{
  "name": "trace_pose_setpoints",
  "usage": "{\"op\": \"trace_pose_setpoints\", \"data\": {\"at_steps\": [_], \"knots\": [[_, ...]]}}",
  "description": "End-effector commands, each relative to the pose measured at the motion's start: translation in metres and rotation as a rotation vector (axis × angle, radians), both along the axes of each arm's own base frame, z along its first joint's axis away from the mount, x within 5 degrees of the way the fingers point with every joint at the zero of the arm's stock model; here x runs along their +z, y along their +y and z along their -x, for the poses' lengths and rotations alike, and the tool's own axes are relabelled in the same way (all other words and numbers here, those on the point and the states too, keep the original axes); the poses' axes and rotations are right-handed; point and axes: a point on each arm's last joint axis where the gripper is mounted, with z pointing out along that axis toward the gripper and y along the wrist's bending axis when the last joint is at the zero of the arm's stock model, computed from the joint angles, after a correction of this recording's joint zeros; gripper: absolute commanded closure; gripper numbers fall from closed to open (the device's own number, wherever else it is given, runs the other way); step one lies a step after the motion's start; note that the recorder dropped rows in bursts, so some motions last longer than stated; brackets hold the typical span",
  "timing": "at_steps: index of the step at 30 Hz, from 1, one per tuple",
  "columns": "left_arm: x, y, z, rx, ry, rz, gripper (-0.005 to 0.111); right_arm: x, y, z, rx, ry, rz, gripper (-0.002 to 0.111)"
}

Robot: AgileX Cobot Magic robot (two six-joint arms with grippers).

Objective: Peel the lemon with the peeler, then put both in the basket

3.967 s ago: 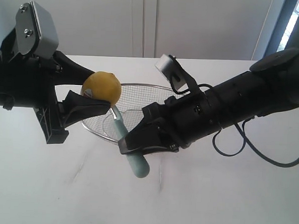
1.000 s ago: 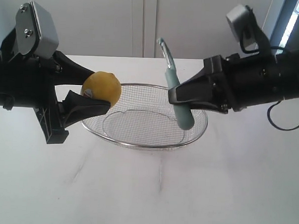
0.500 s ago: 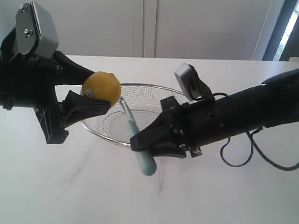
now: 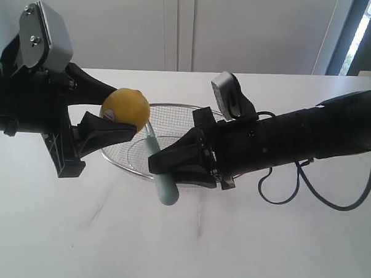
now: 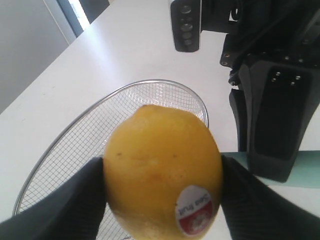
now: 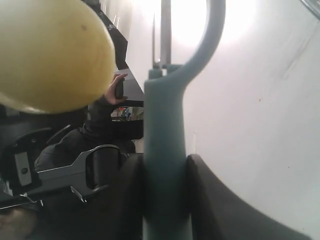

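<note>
My left gripper [image 4: 119,125] is shut on the yellow lemon [image 4: 126,108], holding it in the air over the left rim of the wire basket [image 4: 193,115]. The lemon [image 5: 162,170] fills the left wrist view, its red-and-white sticker facing the camera, between both black fingers [image 5: 67,200]. My right gripper [image 4: 166,164] is shut on the teal handle of the peeler [image 4: 165,188]. The peeler's head points up toward the lemon's right underside and is partly hidden there. In the right wrist view the peeler [image 6: 165,125] rises between the fingers, its Y-shaped head beside the lemon [image 6: 52,52].
The basket [image 5: 85,135] sits on a white table [image 4: 181,243] with nothing in it. A white wall stands behind the table. The right arm's black cable [image 4: 294,193] hangs in a loop over the table at the right.
The right gripper swung the peeler down from high over the basket's right side to the lemon, then slid left and up along it. The left gripper and lemon stayed still.
</note>
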Motion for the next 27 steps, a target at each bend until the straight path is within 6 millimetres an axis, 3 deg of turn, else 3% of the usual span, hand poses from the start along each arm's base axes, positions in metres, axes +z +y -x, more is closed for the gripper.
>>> {"op": "trace_pose_setpoints", "data": {"at_steps": [1,27], "knots": [[0.002,-0.001,0.002,0.001,0.013,0.032,0.107,0.004,0.000,0.001,0.003,-0.015,-0.025,0.108],[0.001,-0.001,0.002,0.004,0.007,0.023,0.107,0.024,-0.002,0.007,0.004,-0.078,-0.047,0.108]]}}
